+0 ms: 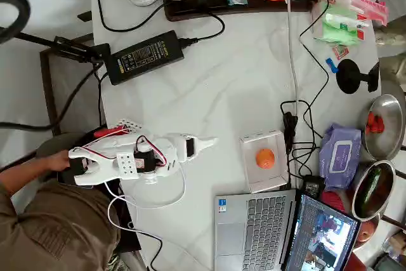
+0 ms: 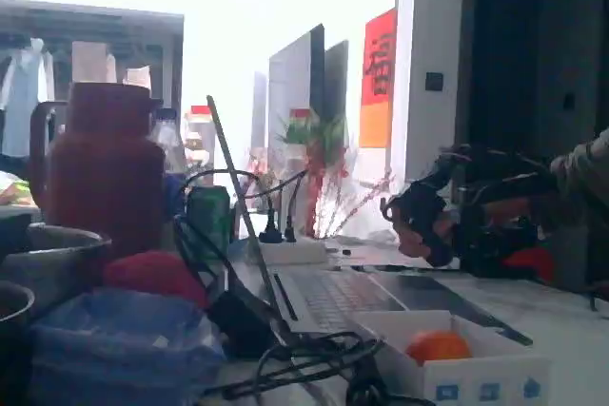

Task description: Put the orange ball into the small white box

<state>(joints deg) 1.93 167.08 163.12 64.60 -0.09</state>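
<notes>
Hand empty, jaws partly open, well apart from small white box. Orange ball lies inside. We judge it light, smooth, roll-prone; grip across its middle.

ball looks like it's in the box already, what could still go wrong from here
The orange ball sits inside the small white box, whose walls are low, so a bump could roll it out. The black cables lie right against the box's edge; a tug on them might shift it. The gripper points toward the box with bare table between them, so a forward sweep could knock it.
</notes>
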